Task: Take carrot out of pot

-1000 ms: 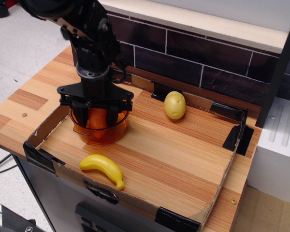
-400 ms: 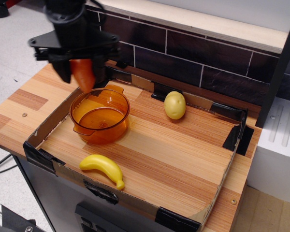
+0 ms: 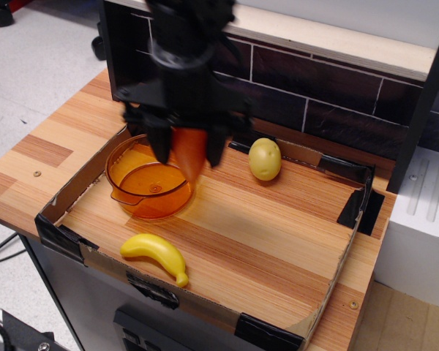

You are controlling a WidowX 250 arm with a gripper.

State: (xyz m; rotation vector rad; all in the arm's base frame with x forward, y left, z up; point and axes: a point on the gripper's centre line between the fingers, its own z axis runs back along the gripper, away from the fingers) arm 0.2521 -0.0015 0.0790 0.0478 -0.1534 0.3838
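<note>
The translucent orange pot (image 3: 143, 183) stands at the left of the cardboard tray and holds nothing I can see. My black gripper (image 3: 188, 150) is shut on the orange carrot (image 3: 190, 152), which hangs point down between the fingers. The carrot is in the air, above the pot's right rim and the wood just right of it. The gripper and arm are blurred and hide part of the pot's far rim.
A yellow banana (image 3: 156, 254) lies at the tray's front left. A round yellow-green potato toy (image 3: 264, 159) sits at the back middle. The low cardboard tray wall (image 3: 336, 274) rings the wooden surface. A dark tiled wall (image 3: 314, 95) stands behind.
The gripper lifted the carrot out of the pot, rose up to the left, and has now swung right and down over the pot's right rim. The pot stayed in place.
</note>
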